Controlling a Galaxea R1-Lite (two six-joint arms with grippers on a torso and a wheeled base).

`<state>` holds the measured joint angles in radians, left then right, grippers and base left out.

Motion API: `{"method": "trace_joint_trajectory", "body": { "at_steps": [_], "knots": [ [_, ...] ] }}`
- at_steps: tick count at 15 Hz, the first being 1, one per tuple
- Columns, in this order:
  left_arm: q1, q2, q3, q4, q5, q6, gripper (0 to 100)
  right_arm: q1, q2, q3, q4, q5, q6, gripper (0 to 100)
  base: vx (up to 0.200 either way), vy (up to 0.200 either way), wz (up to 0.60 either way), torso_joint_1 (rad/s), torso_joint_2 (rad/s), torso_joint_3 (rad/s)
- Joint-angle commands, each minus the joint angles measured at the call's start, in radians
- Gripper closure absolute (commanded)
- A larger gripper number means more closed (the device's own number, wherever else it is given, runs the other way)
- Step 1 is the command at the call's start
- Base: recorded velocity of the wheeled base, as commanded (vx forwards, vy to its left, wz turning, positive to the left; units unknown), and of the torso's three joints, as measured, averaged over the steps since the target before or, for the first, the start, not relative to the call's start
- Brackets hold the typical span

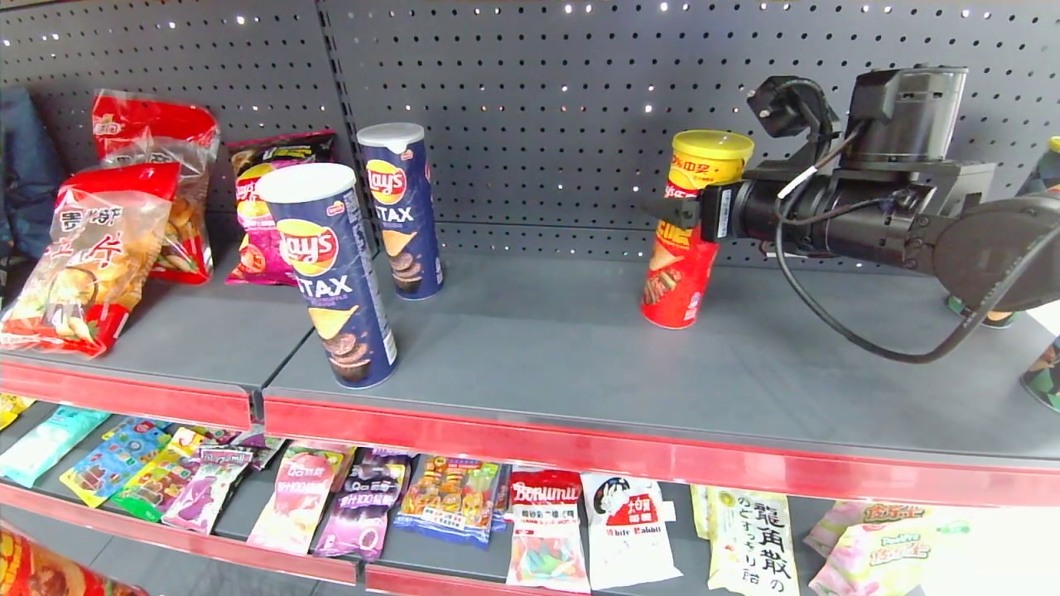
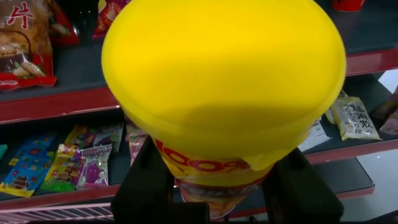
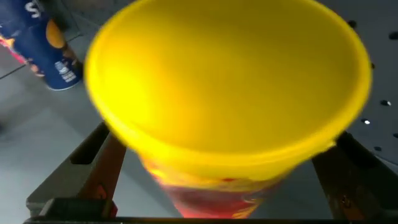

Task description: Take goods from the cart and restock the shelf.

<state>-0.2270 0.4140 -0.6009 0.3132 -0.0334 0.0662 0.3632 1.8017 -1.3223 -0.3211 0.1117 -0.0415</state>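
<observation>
Red, yellow-lidded can [image 1: 681, 273] is seen standing on the shelf [image 1: 538, 348], well apart from the blue cans [image 1: 331, 273], the right gripper [image 1: 683, 213] set about its upper part; that grip is open, not closed. A second can [image 2: 224, 81] is clamped in the left gripper [image 2: 221, 193], off the shelf. Toppling is judged likely if the withdrawal drags the tall can.
</observation>
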Motion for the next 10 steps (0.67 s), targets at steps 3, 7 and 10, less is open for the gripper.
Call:
{"method": "trace_joint_trajectory", "body": {
  "at_steps": [3,7,10],
  "knots": [
    [0.0,-0.006,0.01,0.0,0.0,0.0,100,-0.001,0.001,-0.001,-0.003,-0.026,0.018,0,0.0,0.0,0.0,0.0,0.0,0.0],
    [0.0,-0.008,0.015,0.0,0.0,0.001,100,0.003,0.013,-0.04,-0.003,-0.037,0.034,0,0.0,0.0,0.0,0.0,0.0,0.0],
    [0.0,-0.018,0.027,0.0,0.0,0.001,100,0.014,0.016,-0.043,-0.003,-0.084,0.066,0,0.0,0.0,0.0,0.0,0.0,0.0]
  ]
}}
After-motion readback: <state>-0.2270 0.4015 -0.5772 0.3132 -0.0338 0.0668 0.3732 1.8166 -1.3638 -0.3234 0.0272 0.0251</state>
